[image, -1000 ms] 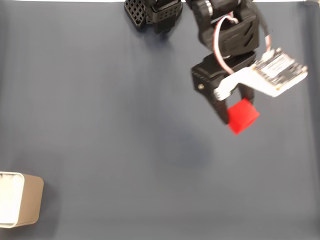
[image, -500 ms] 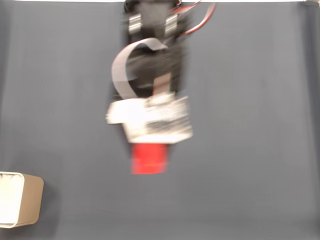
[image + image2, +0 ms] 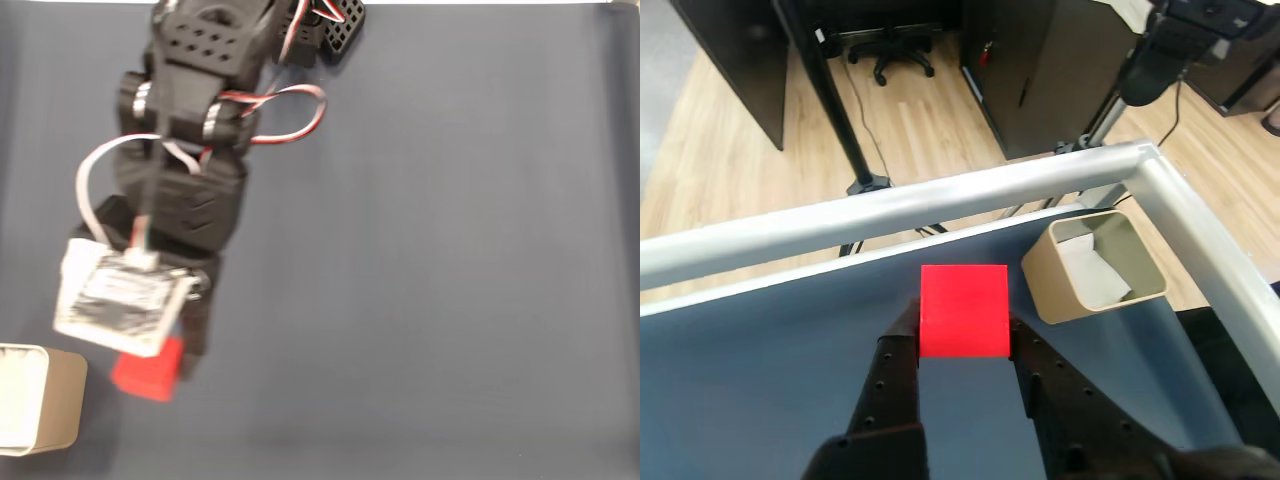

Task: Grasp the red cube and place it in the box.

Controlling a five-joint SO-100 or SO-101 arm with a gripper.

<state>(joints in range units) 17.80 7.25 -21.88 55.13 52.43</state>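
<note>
- The red cube (image 3: 963, 310) sits clamped between the two black fingers (image 3: 896, 375), one face turned to the wrist camera, lifted off the dark blue table (image 3: 760, 370).
- In the fixed view the cube (image 3: 150, 371) pokes out below the white camera board (image 3: 120, 299), just right of the box (image 3: 40, 412).
- The gripper (image 3: 962, 345) is closed on the cube.
- The arm (image 3: 195, 120) stretches from the top edge down toward lower left.
- In the wrist view the box (image 3: 1095, 265) stands up and right of the cube, near the table's metal rail (image 3: 890, 215), apart from it.
</note>
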